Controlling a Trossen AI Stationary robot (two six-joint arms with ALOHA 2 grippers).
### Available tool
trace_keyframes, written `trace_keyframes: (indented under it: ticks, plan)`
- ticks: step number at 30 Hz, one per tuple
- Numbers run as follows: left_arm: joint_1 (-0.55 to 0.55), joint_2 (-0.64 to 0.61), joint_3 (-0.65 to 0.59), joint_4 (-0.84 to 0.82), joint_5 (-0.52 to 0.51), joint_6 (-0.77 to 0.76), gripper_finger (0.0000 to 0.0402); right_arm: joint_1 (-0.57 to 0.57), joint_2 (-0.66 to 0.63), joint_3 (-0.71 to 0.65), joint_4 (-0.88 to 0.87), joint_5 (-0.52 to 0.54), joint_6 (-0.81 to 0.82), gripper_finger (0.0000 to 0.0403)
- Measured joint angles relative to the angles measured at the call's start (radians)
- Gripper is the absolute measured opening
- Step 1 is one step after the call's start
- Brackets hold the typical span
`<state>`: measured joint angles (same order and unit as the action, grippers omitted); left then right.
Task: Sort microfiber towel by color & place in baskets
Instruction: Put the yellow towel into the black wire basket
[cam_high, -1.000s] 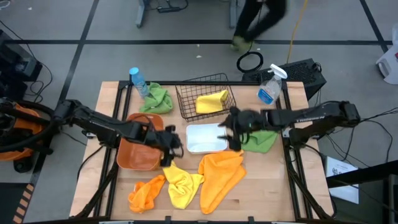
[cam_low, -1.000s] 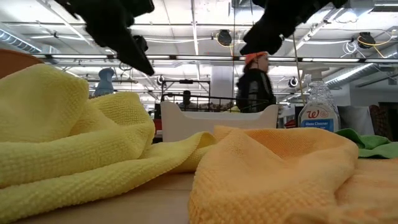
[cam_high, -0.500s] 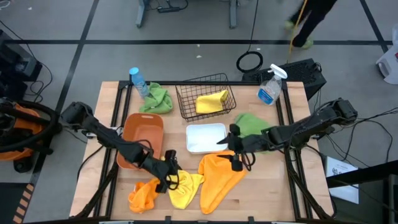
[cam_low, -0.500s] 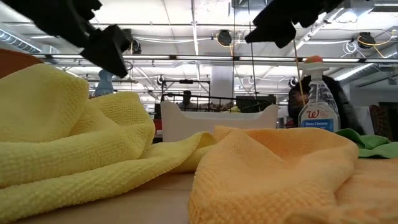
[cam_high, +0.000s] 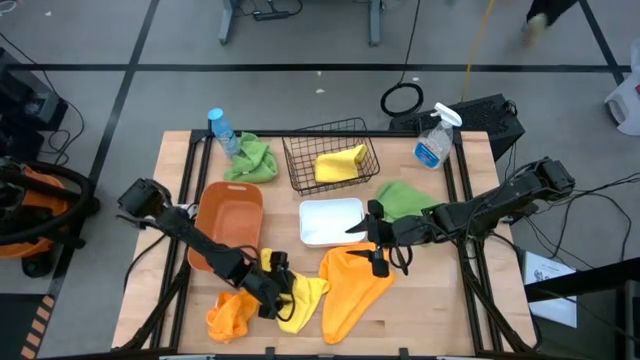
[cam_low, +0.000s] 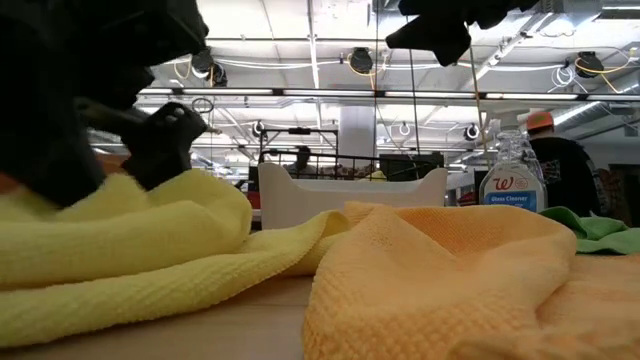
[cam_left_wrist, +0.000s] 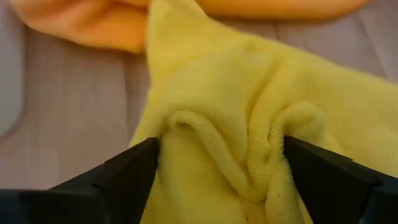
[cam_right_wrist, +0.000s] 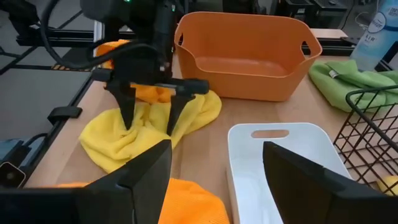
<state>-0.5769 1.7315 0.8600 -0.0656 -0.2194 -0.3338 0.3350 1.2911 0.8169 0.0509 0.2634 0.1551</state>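
Black wire mesh forms the basket (cam_high: 331, 153) at the table's far side in the high view, and a yellow towel (cam_high: 340, 163) lies inside it; the white bin (cam_high: 332, 221) and the orange tub (cam_high: 228, 226) beside it hold nothing. Half a second ago the left gripper (cam_high: 272, 296) stood at the front yellow towel's (cam_high: 296, 303) left edge; now it is pressed down into the cloth, while the right gripper (cam_high: 378, 238) hovers at the bin's corner as before, over the orange towel (cam_high: 352, 282). In the low view, the left gripper (cam_low: 160, 140) has dropped onto the yellow heap (cam_low: 120, 250). The left wrist view shows its fingers (cam_left_wrist: 134, 165) spread wide, cloth bunched between them but not yet pinched. The right wrist view shows the right fingers (cam_right_wrist: 146, 168) parted, gripping nothing, above the bin (cam_right_wrist: 280, 162).
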Motion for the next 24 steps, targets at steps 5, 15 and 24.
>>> trace_keyframes:
  ticks: [5,15,24]
  plan:
    - [0.001,0.032,0.0,0.012,0.02,0.025,0.0257,0.019,0.0,0.0,0.007,0.001,-0.002,0.0242]
    - [0.007,-0.011,0.02,0.048,0.036,0.087,0.0018,0.049,0.0,0.0,0.006,0.006,-0.003,0.0242]
    - [0.008,-0.176,0.047,0.046,0.022,0.202,0.0013,0.084,0.0,0.0,0.005,0.028,-0.01,0.0242]
